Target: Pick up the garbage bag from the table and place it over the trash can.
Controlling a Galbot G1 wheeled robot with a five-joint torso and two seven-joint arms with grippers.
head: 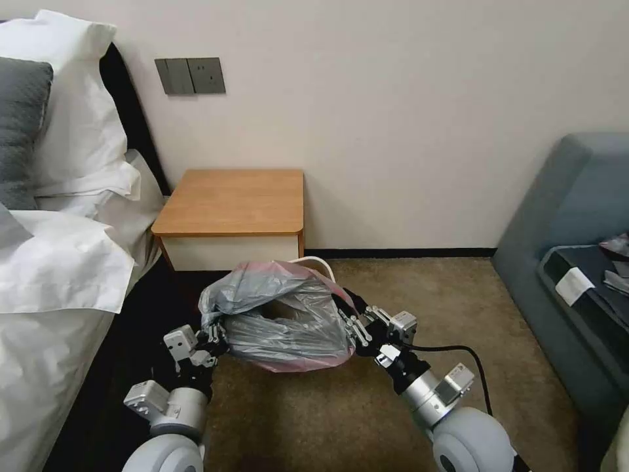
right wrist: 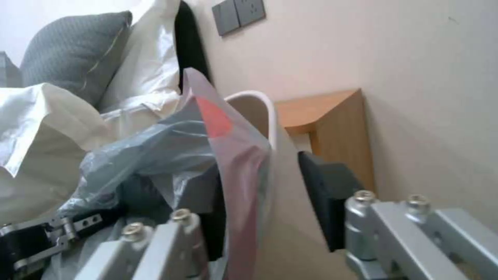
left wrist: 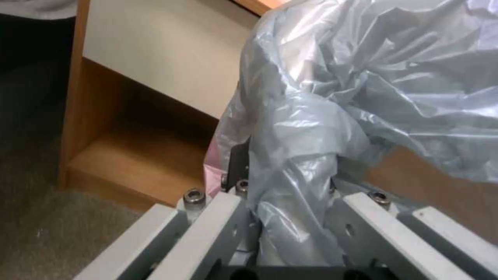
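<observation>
- A cream wall (head: 406, 118) fills the upper part of the head view, with a brown carpet (head: 367, 406) across the bottom and one grey double switch plate (head: 190, 76) at the upper left.
- One bed with white linen (head: 59, 275) is seen along the left edge; two pillows are counted there, one white (head: 82, 98) and one grey (head: 19, 124).
- One grey-blue upholstered sofa (head: 563, 223) stands at the right edge.
- One small square wooden nightstand with an orange-brown top and white drawer front (head: 232, 203) is set against the wall at centre, just beside the bed.
- One thin, crinkly, translucent grey garbage bag with a pink edge (head: 282, 314) is held spread at lower centre, in front of the nightstand and off its top, between the two grippers.
- One cream-beige plastic trash can is largely covered by the bag; a curve of its rolled rim (head: 321, 263) is visible at the bag's upper right. In the right wrist view the bag's pink edge (right wrist: 236, 167) is draped against that rim (right wrist: 262, 105).
- The left gripper (head: 211, 334) is placed at the bag's left end; in the left wrist view its jaws are closed on a gathered fold of the grey plastic (left wrist: 290, 186).
- The right gripper (head: 350, 324) is placed at the bag's right end; in the right wrist view its jaws are spread apart, with the pink edge lying against one finger (right wrist: 207, 217) and the other black pad (right wrist: 324, 194) standing clear beside the can's outer wall.
</observation>
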